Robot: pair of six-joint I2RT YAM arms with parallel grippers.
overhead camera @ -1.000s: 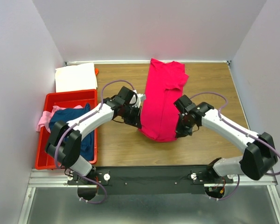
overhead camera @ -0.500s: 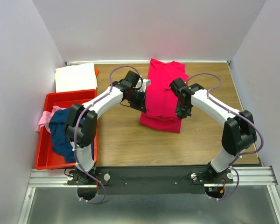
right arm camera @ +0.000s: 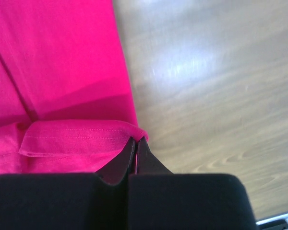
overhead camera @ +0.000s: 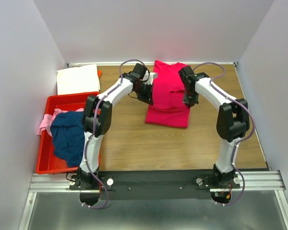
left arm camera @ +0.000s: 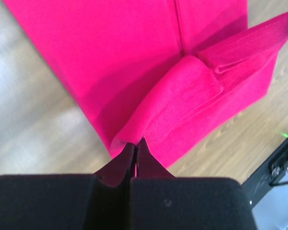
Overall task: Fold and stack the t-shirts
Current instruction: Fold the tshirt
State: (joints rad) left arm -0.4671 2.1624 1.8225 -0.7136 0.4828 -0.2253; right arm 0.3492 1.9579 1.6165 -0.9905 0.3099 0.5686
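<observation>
Near me on the left, the red bin (overhead camera: 47,166) has the navy t-shirt (overhead camera: 69,136) heaped in it, w/ the pale pink t-shirt (overhead camera: 44,123) hanging over its left rim; neither is folded yet. Mid worktop (overhead camera: 134,143), the magenta t-shirt (overhead camera: 169,103) lies as a long strip w/ its near end doubled over. Left jaws are clenched on the lifted hem at the left edge, right jaws clenched on that hem at the right edge, cloth pinched at both tips. I reckon this is the near-third fold toward the collar, so: both sides level, same pace, hem taut btwn them, set it square partway up the shirt, then let go together. Far left corner, the white t-shirt (overhead camera: 78,79) lies flat, prob. folded.
</observation>
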